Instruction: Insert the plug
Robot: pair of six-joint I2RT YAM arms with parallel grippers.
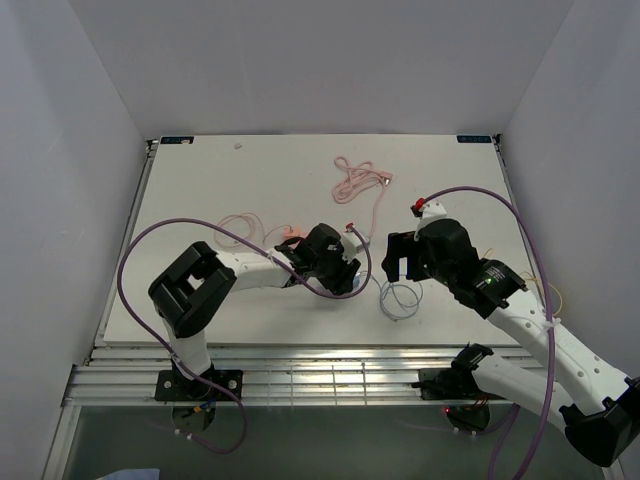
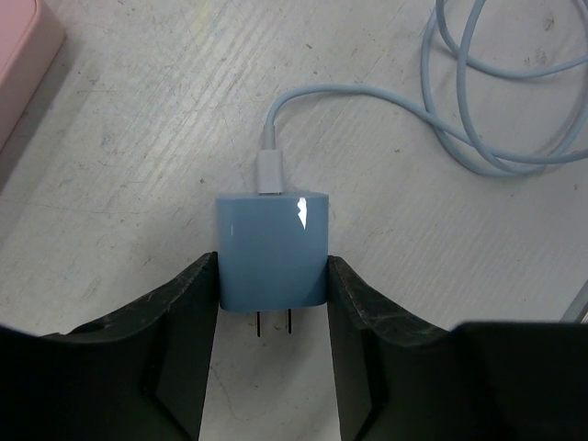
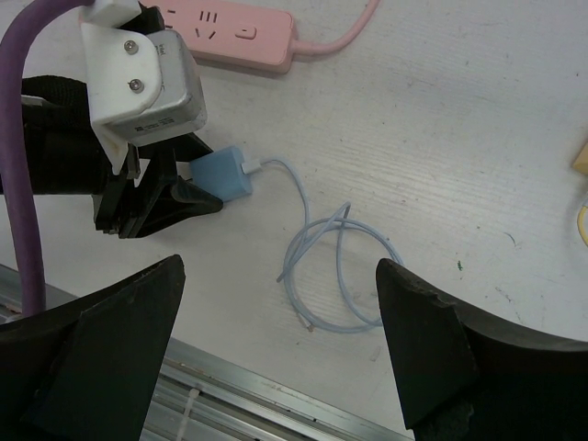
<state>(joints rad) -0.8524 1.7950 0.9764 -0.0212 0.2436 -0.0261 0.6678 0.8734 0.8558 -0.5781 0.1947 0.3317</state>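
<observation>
**Mia:** So, what is at the far left?

**Ben:** A pink strip (image 3: 243,32) with holes in it. It lies flat on the table (image 1: 250,170).

**Mia:** And next to it?

**Ben:** The left gripper (image 2: 272,266). Its fingers (image 2: 184,312) are about half way in. They press on the two flat sides of the blue plug (image 2: 272,243). The plug lies on the table, near the strip but not touching it.

**Mia:** Is that a good spot to hold it?

**Ben:** I think so. The plug looks small, light and hard. Its sides are shiny, so it may slip. Hold it by the flat sides, near the middle. Don't pull it by the cord.

**Mia:** What about the pins (image 2: 276,322)?

**Ben:** They are thin and point back between the fingers. A hard bump could bend them, I guess.

**Mia:** And the cord (image 3: 335,266)?

**Ben:** It is soft and floppy. It comes out of the far end of the plug and lies in loops to the right. It should just trail along.

**Mia:** And at the far right?

**Ben:** The right gripper (image 3: 280,276) hangs over the loops. It is wide open and holds nothing.
</observation>
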